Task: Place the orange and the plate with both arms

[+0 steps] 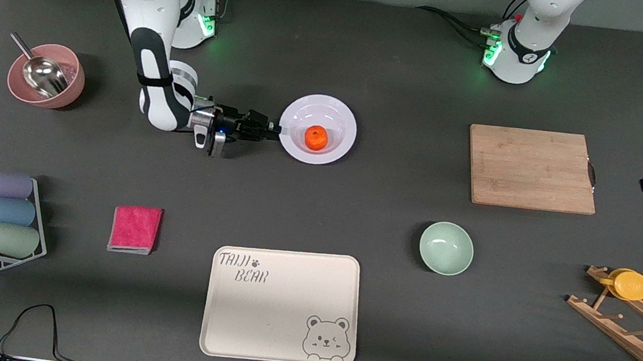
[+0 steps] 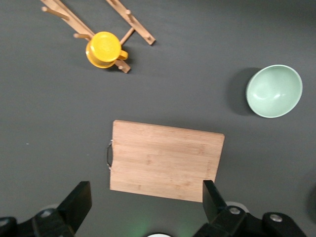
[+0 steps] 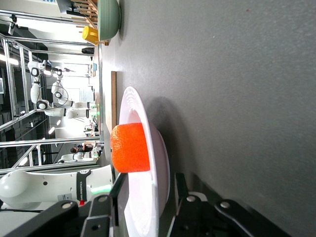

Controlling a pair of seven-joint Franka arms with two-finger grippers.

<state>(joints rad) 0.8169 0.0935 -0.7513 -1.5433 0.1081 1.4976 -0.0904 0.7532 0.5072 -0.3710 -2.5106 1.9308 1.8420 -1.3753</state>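
I see the orange (image 1: 316, 137) sitting in the well of the plate (image 1: 339, 116) — small, bright, dimpled on top, against glossy white with a wide rim. The plate rests on the dark grey table (image 1: 375, 57), rim between the parted fingers of the right gripper (image 1: 274, 129) at the edge toward the right arm's end. Relative to the plate: cutting board (image 1: 531, 168) toward the left arm's end, green bowl (image 1: 446, 248) and bear tray (image 1: 282, 304) nearer the front camera. The right wrist view shows the plate edge-on with fingers (image 3: 180, 188) either side of the rim, plus lab racks and other robots past the table. The left wrist view shows the left gripper (image 2: 145, 200) — jaws spread wide, nothing in them, waiting high over the cutting board.
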